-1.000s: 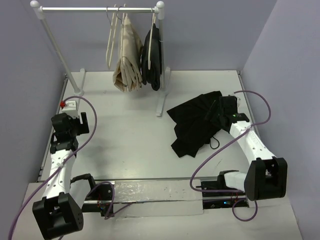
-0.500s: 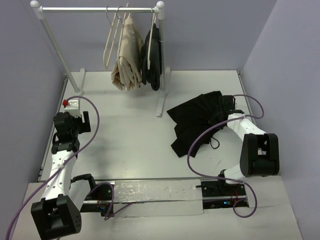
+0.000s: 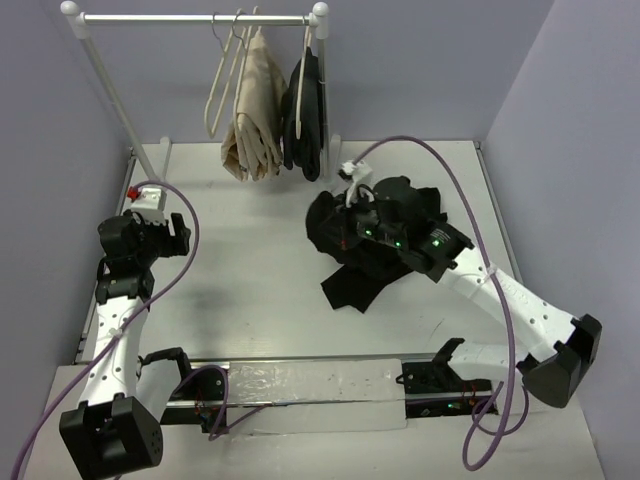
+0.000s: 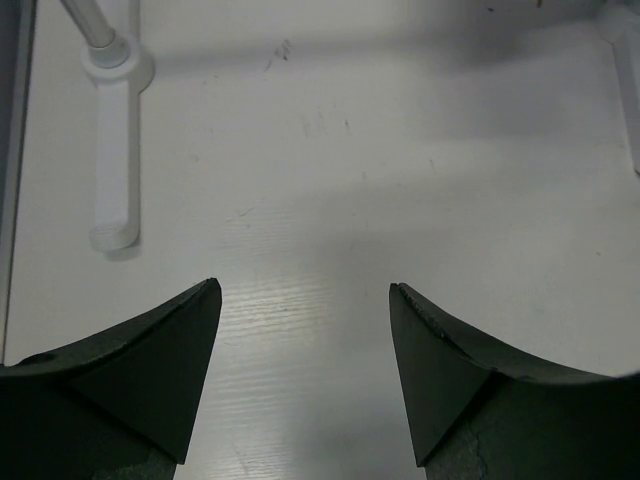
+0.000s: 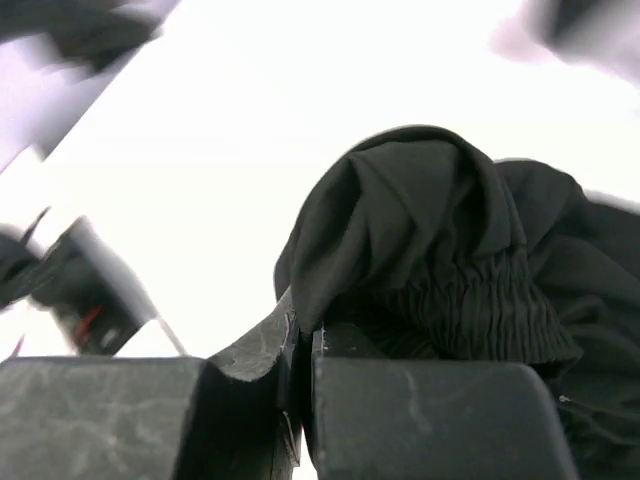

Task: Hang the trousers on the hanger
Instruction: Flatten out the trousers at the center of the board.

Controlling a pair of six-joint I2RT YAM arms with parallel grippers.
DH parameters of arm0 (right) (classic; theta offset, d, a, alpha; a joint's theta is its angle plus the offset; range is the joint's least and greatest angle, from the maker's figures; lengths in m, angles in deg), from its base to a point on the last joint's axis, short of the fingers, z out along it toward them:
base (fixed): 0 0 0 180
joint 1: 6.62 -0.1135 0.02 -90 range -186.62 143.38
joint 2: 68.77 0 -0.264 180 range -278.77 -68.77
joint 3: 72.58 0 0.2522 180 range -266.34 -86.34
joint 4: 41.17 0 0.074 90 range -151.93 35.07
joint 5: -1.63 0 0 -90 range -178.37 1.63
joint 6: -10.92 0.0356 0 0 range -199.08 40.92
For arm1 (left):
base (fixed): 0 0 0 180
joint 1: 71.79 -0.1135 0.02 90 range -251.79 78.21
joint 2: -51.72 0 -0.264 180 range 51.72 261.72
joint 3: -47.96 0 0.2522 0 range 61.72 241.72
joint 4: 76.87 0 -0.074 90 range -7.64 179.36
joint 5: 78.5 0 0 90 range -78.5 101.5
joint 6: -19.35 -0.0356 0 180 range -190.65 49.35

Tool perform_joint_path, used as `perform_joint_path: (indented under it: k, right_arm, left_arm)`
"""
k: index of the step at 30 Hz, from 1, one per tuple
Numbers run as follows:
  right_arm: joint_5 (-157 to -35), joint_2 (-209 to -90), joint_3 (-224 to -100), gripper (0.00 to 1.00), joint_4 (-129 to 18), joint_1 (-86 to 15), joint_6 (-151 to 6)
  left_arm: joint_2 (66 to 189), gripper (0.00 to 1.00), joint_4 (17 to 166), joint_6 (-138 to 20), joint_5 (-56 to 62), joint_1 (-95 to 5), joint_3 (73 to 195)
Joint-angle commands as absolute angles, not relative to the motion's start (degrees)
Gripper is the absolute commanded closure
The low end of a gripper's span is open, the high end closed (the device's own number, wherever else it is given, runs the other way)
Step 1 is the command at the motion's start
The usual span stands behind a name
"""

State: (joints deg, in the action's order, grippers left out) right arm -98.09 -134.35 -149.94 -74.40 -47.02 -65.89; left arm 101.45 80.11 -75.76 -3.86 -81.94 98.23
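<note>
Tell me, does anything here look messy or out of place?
Yes. The black trousers are crumpled and only partly lifted off the table, pinched by the right gripper, while the other clothes hang neatly on the rail beside an empty hanger.

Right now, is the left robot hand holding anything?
No, the left gripper is open, with only bare table showing in the gap.

- The trousers (image 3: 345, 285), right of centre: soft black cloth, matt and crumpled, with a gathered, ribbed waistband.
- The table (image 4: 330, 180): pale, matt, faint wood grain, a few scuffs.
- The rail (image 3: 190, 18) along the top: smooth white, slightly shiny.
- The left gripper (image 4: 305, 295) and right gripper (image 5: 300, 345): dark matt plastic, the right one scratched.
- The beige garment (image 3: 255, 110), upper centre: limp cloth.
</note>
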Motion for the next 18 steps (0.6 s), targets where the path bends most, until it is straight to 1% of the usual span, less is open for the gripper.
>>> perform_joint_path:
  k: [1,3,4,7,8,10,12,13,14,16,17,18]
  right_arm:
    - [-108.3,-139.77,-157.52,1.0,-77.86,-52.23,-75.73]
    - [-112.27,-143.28,-162.6,1.0,-81.1,-53.99,-78.36]
    - [-113.23,-146.52,-163.85,0.98,-81.82,-55.82,-80.29]
    - [-116.48,-151.37,-168.42,0.94,-82.53,-58.29,-83.03]
    - [-117.71,-154.6,-169.65,0.93,-82.97,-58.82,-83.65]
    - [-118.17,-157.61,-173.43,0.9,-84.98,-60.05,-85.92]
    - [-115.72,-161.22,-176.59,0.84,-87.0,-61.64,-86.9]
    - [-113.27,-162.01,-177.04,0.7,-87.1,-61.82,-86.73]
    - [-112.46,-163.24,-177.48,0.59,-87.45,-61.73,-86.56]
    - [-109.05,-163.6,-177.84,0.45,-87.89,-61.82,-85.59]
    - [-107.46,-163.08,-177.4,0.41,-87.63,-61.9,-85.06]
    - [-105.88,-161.33,-175.4,0.36,-86.24,-61.82,-84.19]
  left_arm:
    - [100.94,0.23,78.21,-76.45,-11.26,-81.54,101.44]
    - [100.67,0.23,77.42,-77.76,-14.86,-81.54,101.88]
    - [100.5,0.23,77.06,-78.21,-16.0,-81.46,102.15]
    - [100.15,0.23,76.88,-78.74,-18.91,-81.54,102.15]
    - [100.14,0.23,77.23,-78.65,-19.26,-81.46,102.15]
    - [100.06,0.23,77.67,-79.0,-20.14,-81.37,101.98]
    - [99.88,0.23,78.11,-79.96,-21.8,-81.45,101.8]
    - [99.79,0.24,78.2,-80.58,-22.77,-81.28,101.36]
    - [99.79,0.24,78.2,-81.11,-23.65,-81.19,101.27]
    - [99.79,0.23,78.73,-81.9,-25.93,-81.1,100.4]
    - [99.88,0.23,78.82,-82.16,-26.55,-81.02,100.13]
    - [100.14,0.23,78.82,-82.52,-27.08,-80.93,99.78]
